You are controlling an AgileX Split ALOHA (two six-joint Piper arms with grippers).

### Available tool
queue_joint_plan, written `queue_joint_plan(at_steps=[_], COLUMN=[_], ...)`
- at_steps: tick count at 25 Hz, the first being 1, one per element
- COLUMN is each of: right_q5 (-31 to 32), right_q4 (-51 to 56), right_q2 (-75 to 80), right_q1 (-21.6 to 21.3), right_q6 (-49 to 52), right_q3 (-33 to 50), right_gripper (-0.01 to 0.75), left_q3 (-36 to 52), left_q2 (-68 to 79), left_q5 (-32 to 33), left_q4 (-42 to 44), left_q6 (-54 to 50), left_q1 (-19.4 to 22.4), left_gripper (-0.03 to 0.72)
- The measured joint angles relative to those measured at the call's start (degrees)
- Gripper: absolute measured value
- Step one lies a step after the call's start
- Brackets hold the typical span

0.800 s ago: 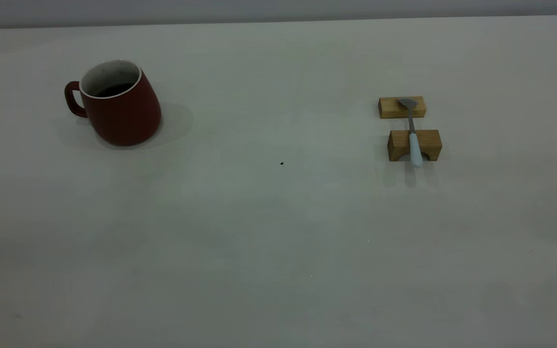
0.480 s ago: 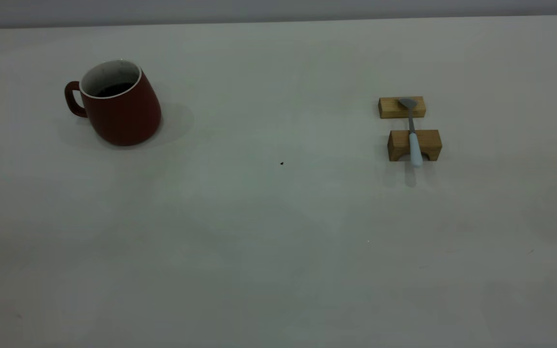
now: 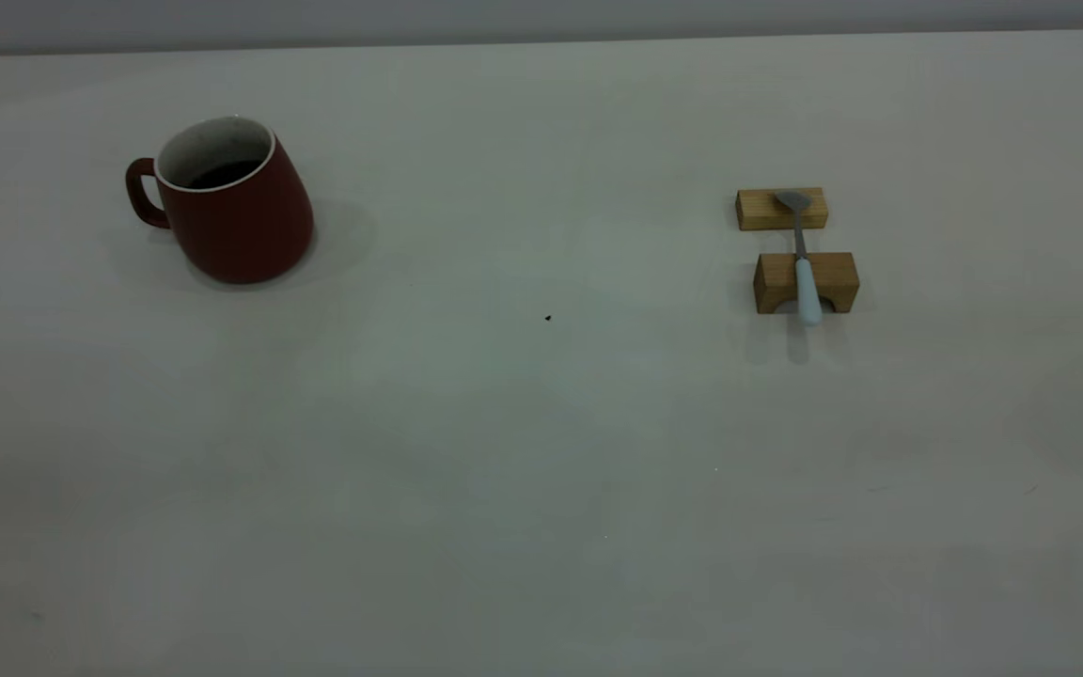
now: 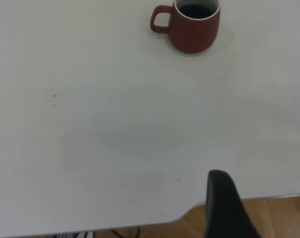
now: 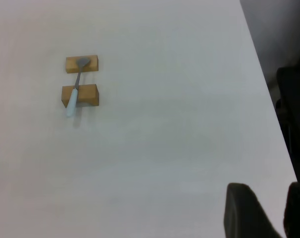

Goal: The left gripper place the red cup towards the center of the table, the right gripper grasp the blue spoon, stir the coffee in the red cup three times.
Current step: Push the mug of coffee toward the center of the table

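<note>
1. The dark red ceramic mug with the white rim, the red cup, stands upright at the far left of the off-white table, dark coffee inside, handle pointing left.
2. Over at far right, the pale-blue-handled blue spoon lies across two small wooden blocks.
3. The left gripper sits back at the near table edge, fingers spread, well apart from the cup.
4. The right gripper hangs off the right edge; its fingers look parted.
5. Nothing is grasped, so step one looks unstarted: the left arm should reach out to the mug.

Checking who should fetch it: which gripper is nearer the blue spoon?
Right. The right gripper hangs off the table's near edge, nearer the blue spoon; the left gripper faces the red cup.
</note>
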Motion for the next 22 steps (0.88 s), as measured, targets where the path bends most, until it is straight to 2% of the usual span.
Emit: queue_joint_plan(at_steps=[17,22], right_q5=[0.00,0.00], right_q4=[0.00,0.00], right_q2=[0.00,0.00], right_q1=[0.00,0.00], right_q6=[0.00,0.00], right_q3=[0.00,0.00], right_gripper=[0.237,0.237], left_q3=[0.00,-1.19], left_q2=[0.00,4.58], left_q5=[0.00,-1.22], left_q4=[-1.81,-1.81], left_q6=[-0.08,-5.66], left_q1=[0.00,0.00], left_gripper=[0.449,0.449])
